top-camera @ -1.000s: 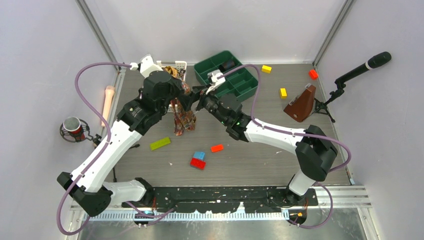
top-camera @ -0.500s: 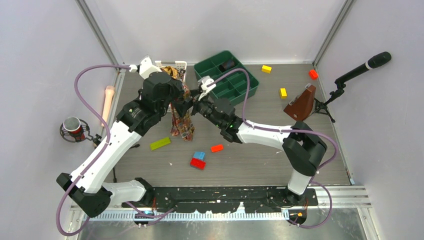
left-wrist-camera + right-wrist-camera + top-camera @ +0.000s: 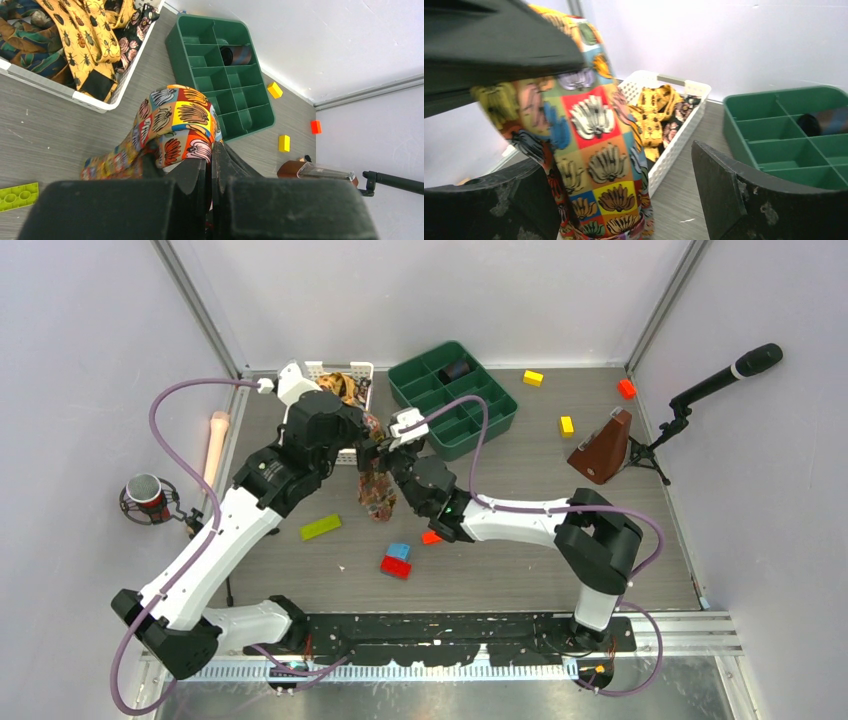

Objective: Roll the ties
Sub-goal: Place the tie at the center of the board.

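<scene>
- Already beside the tie, our right gripper [image 3: 619,165] has turned in place.
- We have the left gripper [image 3: 210,162] clamped on the tie's top fold, so it hangs with its long axis vertical, just in front of the white basket [image 3: 60,89].
- Our right jaws stand wide apart with the hanging strip between them; we judge this arm nearer to take it.

My left gripper [image 3: 210,165] clamped on the patchwork-print fabric necktie [image 3: 175,120], my right gripper [image 3: 619,195] spread either side of it (whether it touches, I can't tell), white plastic basket [image 3: 60,90] behind holding more patterned ties [image 3: 85,30], green plastic divided tray [image 3: 175,45] just right of the basket, dark rolled item [image 3: 235,54] in a far compartment.
</scene>
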`<state>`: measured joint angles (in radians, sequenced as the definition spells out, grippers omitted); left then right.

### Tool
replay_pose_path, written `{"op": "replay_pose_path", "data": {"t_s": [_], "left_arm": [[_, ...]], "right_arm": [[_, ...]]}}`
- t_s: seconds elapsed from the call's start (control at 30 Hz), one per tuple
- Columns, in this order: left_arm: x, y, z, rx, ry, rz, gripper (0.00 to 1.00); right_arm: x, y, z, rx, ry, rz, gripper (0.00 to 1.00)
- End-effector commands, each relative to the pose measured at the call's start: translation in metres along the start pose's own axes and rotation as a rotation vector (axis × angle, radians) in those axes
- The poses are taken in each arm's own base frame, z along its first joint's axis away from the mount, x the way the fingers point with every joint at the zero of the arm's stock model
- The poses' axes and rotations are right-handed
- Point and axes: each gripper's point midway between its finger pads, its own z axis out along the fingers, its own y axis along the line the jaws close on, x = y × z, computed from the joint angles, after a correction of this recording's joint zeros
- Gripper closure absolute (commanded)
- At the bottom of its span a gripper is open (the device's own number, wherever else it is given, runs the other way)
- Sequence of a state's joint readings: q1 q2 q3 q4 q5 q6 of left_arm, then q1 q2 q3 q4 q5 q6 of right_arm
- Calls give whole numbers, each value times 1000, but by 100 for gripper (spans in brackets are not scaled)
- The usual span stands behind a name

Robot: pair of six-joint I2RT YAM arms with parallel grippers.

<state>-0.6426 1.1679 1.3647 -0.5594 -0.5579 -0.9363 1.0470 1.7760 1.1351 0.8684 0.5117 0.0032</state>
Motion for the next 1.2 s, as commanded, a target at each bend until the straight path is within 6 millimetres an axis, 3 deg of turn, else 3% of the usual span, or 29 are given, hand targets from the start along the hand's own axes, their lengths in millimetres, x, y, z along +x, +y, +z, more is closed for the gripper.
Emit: {"op": "replay_pose_path", "data": {"t_s": [0.0, 0.27, 1.17], "left_arm": [[-20, -2, -11, 16, -70, -43, 100], [-21, -2, -11, 16, -77, -41, 100], [-24, -1, -10, 9, -92, -31, 100]], "right_arm": [[-28, -25, 1, 133, -73, -15, 11], [-30, 5, -14, -80, -68, 12, 10], [-50, -9, -29, -53, -96, 13, 10]]}}
